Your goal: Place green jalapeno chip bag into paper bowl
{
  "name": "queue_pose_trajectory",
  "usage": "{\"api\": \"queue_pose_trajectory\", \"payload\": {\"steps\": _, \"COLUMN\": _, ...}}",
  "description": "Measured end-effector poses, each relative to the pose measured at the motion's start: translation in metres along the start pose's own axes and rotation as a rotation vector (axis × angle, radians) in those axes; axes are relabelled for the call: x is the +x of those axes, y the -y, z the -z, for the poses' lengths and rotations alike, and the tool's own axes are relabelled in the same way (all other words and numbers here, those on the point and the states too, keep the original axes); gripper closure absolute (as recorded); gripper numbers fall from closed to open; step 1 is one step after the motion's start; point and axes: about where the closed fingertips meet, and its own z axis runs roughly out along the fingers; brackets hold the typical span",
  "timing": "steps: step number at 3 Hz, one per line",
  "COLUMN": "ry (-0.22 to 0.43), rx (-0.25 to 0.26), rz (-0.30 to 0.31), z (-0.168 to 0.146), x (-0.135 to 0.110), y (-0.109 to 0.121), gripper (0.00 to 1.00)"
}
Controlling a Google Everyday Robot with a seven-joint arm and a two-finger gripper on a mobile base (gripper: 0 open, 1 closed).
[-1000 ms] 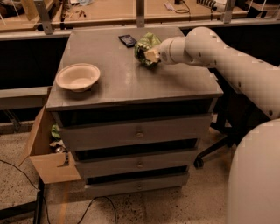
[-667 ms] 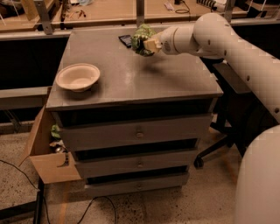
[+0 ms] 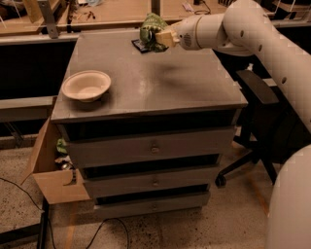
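The green jalapeno chip bag (image 3: pixel 150 30) is held in the air above the far middle of the grey cabinet top (image 3: pixel 160 82). My gripper (image 3: pixel 158 36) is shut on the bag, with the white arm reaching in from the right. The paper bowl (image 3: pixel 86 85) sits empty, off-white and round, near the cabinet top's left front edge, well to the left and nearer than the bag.
A small dark flat packet (image 3: pixel 139 45) lies on the top just under the held bag. An open cardboard box (image 3: pixel 51 168) stands on the floor at the cabinet's left. A dark office chair (image 3: pixel 262 126) stands at the right. A wooden desk (image 3: pixel 112 10) runs behind.
My gripper has lifted the chip bag off the cabinet top and carried it up and to the left, toward the far middle. The bowl has not moved.
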Motion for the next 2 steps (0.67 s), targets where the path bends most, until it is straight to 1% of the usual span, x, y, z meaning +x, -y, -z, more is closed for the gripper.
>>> {"api": "queue_pose_trajectory", "payload": {"steps": 1, "ry": 0.047, "rx": -0.070, "rz": 0.013, "z": -0.020, "x": -0.023, "y": -0.030, "gripper": 1.00}}
{"api": "queue_pose_trajectory", "payload": {"steps": 2, "ry": 0.096, "rx": -0.175, "rz": 0.050, "z": -0.052, "x": -0.055, "y": -0.075, "gripper": 1.00}}
